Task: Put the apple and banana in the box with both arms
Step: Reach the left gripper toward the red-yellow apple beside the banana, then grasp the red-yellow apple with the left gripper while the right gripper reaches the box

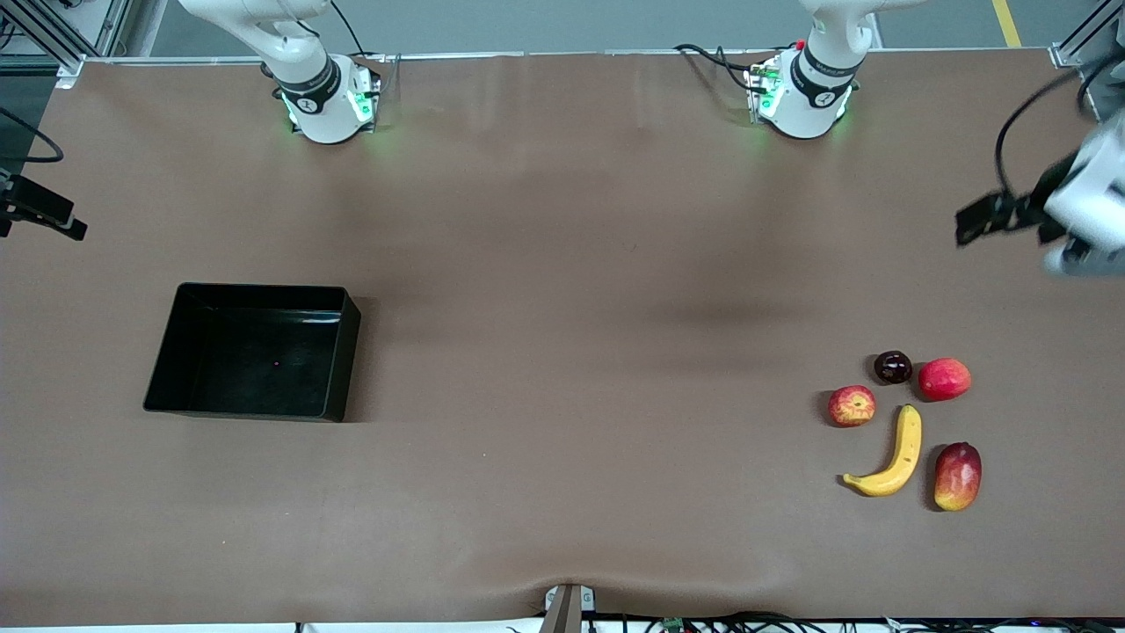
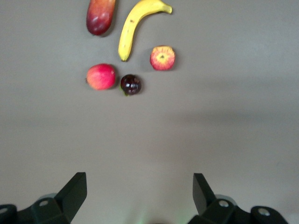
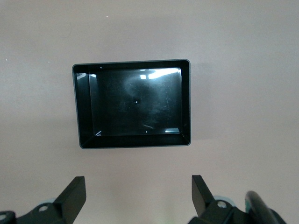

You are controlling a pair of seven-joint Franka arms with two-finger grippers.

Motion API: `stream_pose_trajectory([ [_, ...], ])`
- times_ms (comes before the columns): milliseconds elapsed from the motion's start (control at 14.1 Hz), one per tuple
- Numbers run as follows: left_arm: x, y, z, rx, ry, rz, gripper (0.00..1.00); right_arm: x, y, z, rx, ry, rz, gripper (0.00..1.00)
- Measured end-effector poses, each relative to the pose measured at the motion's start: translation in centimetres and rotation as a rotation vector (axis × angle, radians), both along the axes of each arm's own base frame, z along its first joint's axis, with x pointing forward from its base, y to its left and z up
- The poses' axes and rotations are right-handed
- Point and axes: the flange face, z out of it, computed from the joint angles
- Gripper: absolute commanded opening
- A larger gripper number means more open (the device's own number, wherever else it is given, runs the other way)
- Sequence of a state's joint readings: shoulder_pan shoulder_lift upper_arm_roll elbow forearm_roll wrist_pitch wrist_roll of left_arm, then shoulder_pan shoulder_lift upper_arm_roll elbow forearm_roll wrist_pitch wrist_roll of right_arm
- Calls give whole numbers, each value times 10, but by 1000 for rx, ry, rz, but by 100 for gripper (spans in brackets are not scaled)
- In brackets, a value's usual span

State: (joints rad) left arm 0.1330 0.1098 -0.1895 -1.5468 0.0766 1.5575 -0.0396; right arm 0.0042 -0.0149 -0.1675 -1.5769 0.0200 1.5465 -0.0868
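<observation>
Front view shows brown table (image 1: 562,264) bearing box (image 1: 167,369), perhaps matte.

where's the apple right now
The apple lies on the table toward the left arm's end, in the fruit cluster, beside the banana and a little nearer to the front camera than the dark plum.

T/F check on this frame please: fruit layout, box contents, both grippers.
1. The box is empty. True.
2. The banana lies nearer the front camera than the apple. True.
3. The left gripper is shut on the apple. False: it is open, holding nothing, up in the air near the left arm's end of the table.
4. The right gripper is open over bare table beside the box. True.
5. The apple touches the banana. False: there is a gap between them.
</observation>
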Motion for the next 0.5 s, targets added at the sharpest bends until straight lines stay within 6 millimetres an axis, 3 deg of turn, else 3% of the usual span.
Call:
stream_pose_trajectory([
  [354,64,1,-128,-45,-55,-15,100,17,-2,-11,-8,6,-3,100],
  [496,84,1,-181,-63,-80,-19,100,25,-9,-29,-13,38,-15,100],
])
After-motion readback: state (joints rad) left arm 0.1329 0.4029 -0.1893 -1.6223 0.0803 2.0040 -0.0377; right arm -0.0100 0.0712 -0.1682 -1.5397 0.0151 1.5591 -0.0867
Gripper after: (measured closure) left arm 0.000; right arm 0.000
